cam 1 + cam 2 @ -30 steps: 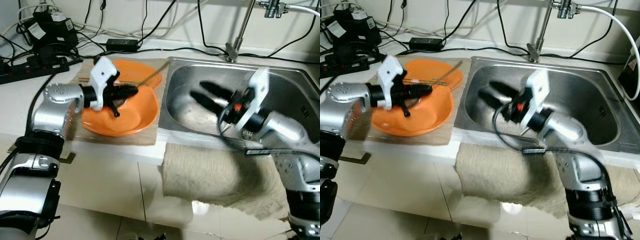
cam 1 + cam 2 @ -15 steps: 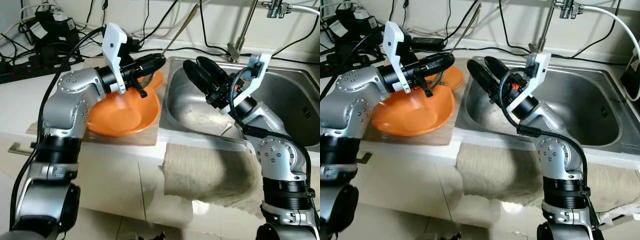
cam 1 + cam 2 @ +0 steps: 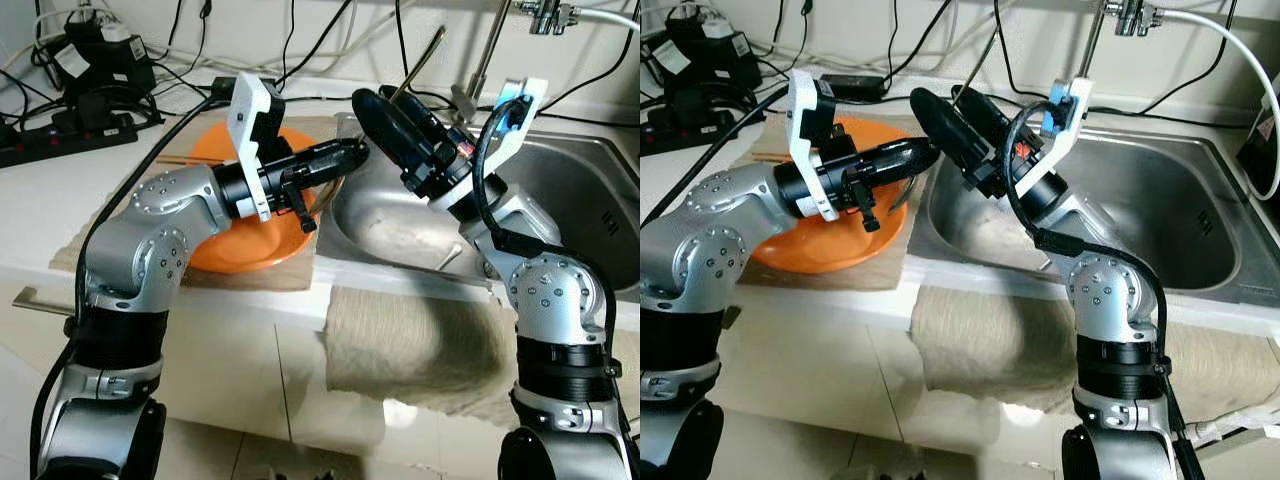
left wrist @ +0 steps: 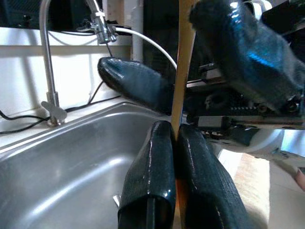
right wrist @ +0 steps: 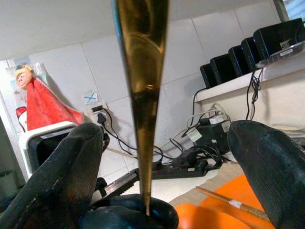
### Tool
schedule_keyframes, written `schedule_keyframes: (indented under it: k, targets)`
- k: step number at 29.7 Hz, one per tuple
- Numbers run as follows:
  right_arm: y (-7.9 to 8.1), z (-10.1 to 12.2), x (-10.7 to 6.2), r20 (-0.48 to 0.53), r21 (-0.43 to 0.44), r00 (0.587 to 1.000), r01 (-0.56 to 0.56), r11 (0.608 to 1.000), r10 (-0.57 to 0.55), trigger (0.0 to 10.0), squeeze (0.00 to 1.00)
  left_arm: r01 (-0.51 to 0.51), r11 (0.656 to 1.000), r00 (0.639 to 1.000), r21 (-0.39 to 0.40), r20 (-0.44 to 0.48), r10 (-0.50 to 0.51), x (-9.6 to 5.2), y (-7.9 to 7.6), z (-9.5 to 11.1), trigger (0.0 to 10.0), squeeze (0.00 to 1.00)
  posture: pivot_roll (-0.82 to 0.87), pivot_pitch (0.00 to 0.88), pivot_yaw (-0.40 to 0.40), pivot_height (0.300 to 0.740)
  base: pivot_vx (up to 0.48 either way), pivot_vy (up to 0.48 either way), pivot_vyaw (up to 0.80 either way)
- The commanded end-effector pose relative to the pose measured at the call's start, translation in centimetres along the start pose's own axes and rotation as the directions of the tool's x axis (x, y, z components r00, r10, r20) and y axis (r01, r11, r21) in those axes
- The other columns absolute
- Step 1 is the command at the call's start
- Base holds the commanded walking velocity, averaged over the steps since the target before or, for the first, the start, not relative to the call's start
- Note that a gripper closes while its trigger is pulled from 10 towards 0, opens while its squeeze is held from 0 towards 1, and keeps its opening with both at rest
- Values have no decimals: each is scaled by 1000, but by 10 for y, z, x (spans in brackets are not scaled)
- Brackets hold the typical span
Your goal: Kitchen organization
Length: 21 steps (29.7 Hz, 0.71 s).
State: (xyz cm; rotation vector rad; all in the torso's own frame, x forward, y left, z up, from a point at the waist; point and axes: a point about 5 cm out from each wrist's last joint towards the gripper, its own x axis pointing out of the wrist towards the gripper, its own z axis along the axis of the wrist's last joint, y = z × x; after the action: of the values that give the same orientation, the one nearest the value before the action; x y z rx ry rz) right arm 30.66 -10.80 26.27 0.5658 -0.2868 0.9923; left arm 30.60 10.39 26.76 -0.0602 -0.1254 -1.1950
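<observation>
- Left gripper (image 3: 352, 152) clamped tight on the handle of a metal spoon (image 3: 420, 68); fingers (image 4: 157, 157) pressed together with the handle wedged between them in the left wrist view.
- Spoon handle poking up out of that grip, tilted toward about 1 o'clock, tip ending near the faucet (image 3: 487, 55) stem.
- Right gripper (image 3: 395, 125) spread wide, one finger on each side of the spoon handle, not touching it as far as the right wrist view shows; handle (image 5: 142, 95) dead centre between the two fingers (image 5: 57, 176).
- Both grippers meeting over the near-left corner of the steel sink (image 3: 590, 200), tips just beside each other.
- At 9 o'clock from the grippers: orange bowl (image 3: 250, 245) on a tan mat (image 3: 290, 278), an orange plate (image 3: 845, 130) partly behind it.
- Chopstick lying across the orange plate, seen in the right wrist view.
- At 6 o'clock from the sink: beige towel (image 3: 410, 350) draped over the counter edge.
- At 10 to 11 o'clock, back of the white counter: power strip (image 3: 60, 135), black adapters and a tangle of cables.
</observation>
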Motion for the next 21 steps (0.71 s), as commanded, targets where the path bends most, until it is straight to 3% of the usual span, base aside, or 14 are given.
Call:
schedule_keyframes:
  k: [1, 21]
  targets:
    - [2, 4, 3, -3, 1, 1000, -23, 1000, 23, 0, 0, 34, 999, 999, -1, 0, -34, -1, -6, 3, 0, 0, -23, 0, -12, 740, 0, 0, 0]
    - [6, 6, 3, 7, 3, 997, -71, 997, 71, 0, 0, 63, 998, 998, -10, -22, -63, -2, -11, 2, 0, 0, -25, 0, -11, 740, 0, 0, 0]
